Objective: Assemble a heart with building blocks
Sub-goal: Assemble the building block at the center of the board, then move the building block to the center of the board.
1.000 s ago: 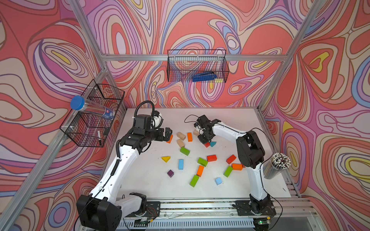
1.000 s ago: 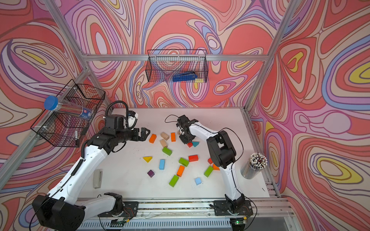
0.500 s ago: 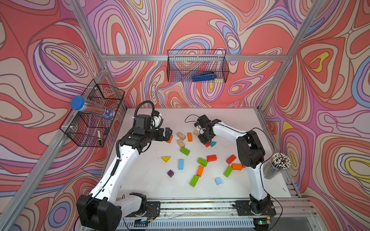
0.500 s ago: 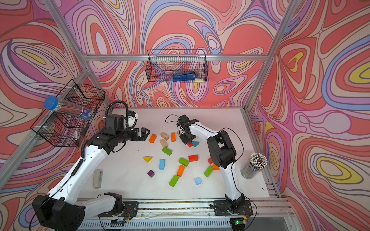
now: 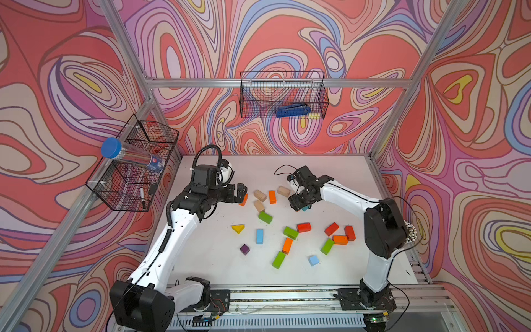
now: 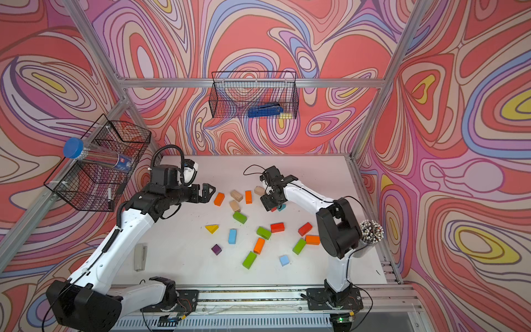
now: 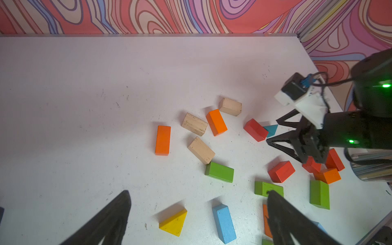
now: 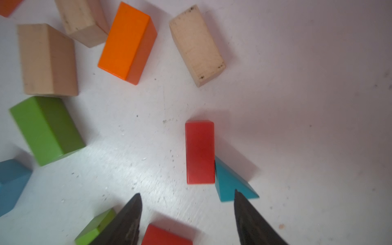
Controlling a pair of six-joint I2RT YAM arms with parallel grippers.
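Red brick (image 8: pixel 200 151) touching teal triangle (image 8: pixel 228 182), right tool (image 8: pixel 186 192) near (jaws apart)

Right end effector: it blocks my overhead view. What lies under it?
Its wrist view shows a red brick and a teal triangle, touching, on the table below the open right end effector. In both top views it covers most of both.

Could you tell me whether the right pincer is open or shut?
Open: the right pincer has its fingers well apart, gripping nothing; the red brick lies free.
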